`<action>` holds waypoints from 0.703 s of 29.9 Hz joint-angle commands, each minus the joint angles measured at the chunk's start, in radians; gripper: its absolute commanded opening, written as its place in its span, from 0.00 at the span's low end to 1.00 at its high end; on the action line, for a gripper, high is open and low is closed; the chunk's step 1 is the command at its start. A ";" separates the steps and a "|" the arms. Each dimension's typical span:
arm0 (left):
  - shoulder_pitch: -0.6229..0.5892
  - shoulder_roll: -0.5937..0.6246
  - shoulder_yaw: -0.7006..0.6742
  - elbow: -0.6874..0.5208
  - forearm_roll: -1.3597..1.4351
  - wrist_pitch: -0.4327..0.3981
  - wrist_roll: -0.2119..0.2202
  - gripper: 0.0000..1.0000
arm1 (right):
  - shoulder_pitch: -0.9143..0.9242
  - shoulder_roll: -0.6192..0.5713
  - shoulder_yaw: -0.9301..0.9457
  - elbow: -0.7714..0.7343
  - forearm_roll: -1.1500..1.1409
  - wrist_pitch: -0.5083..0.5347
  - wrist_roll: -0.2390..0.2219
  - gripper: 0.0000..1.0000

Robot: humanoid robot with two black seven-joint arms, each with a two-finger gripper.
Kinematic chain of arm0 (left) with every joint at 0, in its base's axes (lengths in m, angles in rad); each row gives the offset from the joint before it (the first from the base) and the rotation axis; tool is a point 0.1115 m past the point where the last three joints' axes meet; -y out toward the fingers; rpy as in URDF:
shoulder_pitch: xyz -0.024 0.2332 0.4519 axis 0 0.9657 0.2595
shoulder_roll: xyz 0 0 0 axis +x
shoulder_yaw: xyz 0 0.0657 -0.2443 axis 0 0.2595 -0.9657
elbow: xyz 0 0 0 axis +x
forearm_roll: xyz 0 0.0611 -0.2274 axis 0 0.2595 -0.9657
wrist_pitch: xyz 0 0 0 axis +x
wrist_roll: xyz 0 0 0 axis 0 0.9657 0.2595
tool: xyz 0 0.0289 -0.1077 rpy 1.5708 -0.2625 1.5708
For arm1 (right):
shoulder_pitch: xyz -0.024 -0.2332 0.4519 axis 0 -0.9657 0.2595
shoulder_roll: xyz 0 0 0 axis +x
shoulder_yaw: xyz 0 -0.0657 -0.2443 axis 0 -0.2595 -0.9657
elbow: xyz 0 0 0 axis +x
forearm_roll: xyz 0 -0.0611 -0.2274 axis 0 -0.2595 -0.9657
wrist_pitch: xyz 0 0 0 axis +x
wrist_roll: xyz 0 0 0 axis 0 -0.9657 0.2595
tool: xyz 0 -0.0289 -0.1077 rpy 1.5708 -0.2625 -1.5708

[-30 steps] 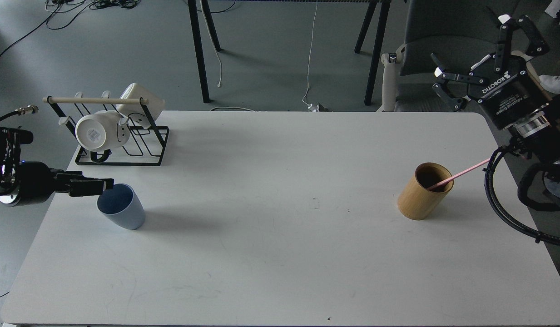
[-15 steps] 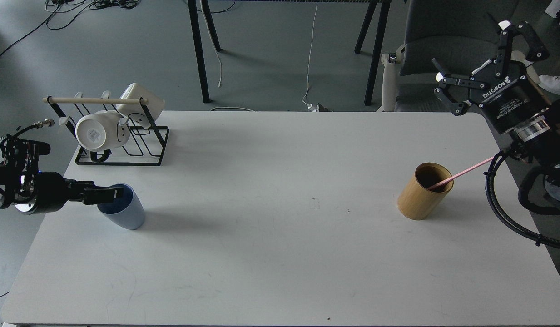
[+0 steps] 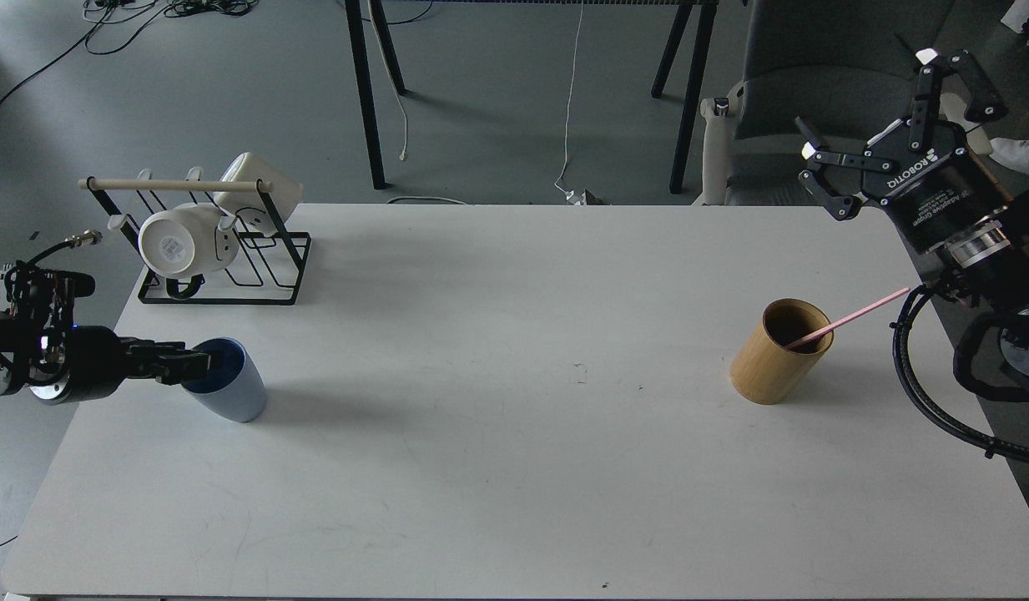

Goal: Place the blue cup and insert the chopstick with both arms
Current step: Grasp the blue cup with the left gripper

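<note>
The light-blue cup (image 3: 233, 392) stands near the table's left edge, in front of the rack. My left gripper (image 3: 194, 365) comes in low from the left, and its tip overlaps the cup's near rim. Its fingers show as one dark bar, so I cannot tell them apart or whether they hold the rim. The pink chopstick (image 3: 856, 317) leans out to the right from the tan wooden holder (image 3: 769, 361) on the right side of the table. My right gripper (image 3: 888, 118) is open and empty, raised beyond the table's far right corner, above and behind the holder.
A black wire rack (image 3: 230, 271) with a pale wooden rod and two white mugs (image 3: 180, 242) stands at the back left. A grey chair (image 3: 814, 67) stands behind the right gripper. The white table (image 3: 514, 434) fills the middle and front of the view.
My left gripper has dropped from above the cup's top to its rim, its tip going a little right then back. My right gripper has shifted slightly, still open. Cup and chopstick have not moved.
</note>
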 commanded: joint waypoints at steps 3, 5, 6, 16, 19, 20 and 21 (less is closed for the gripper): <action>0.000 0.001 0.000 0.001 0.033 0.020 0.000 0.28 | -0.010 0.000 0.001 0.000 0.000 0.000 0.000 0.99; 0.000 0.001 0.000 0.001 0.036 0.021 0.000 0.22 | -0.011 0.000 0.001 0.000 0.000 0.000 0.000 0.99; 0.000 0.003 0.000 -0.002 0.036 0.021 0.000 0.19 | -0.011 0.000 0.001 0.000 0.000 0.000 0.000 0.99; -0.004 0.004 0.000 -0.002 0.087 0.035 0.000 0.06 | -0.017 0.000 0.001 0.000 0.000 0.000 0.000 0.99; -0.006 0.006 -0.002 -0.004 0.079 0.046 0.000 0.05 | -0.019 0.000 0.001 -0.001 0.000 0.000 0.000 0.99; -0.009 0.009 -0.005 -0.007 0.076 0.047 0.000 0.04 | -0.019 0.000 0.001 -0.001 0.000 0.000 0.000 0.99; -0.010 0.012 -0.009 -0.018 0.076 0.049 0.000 0.04 | -0.019 0.000 0.001 -0.003 0.000 0.000 0.000 0.99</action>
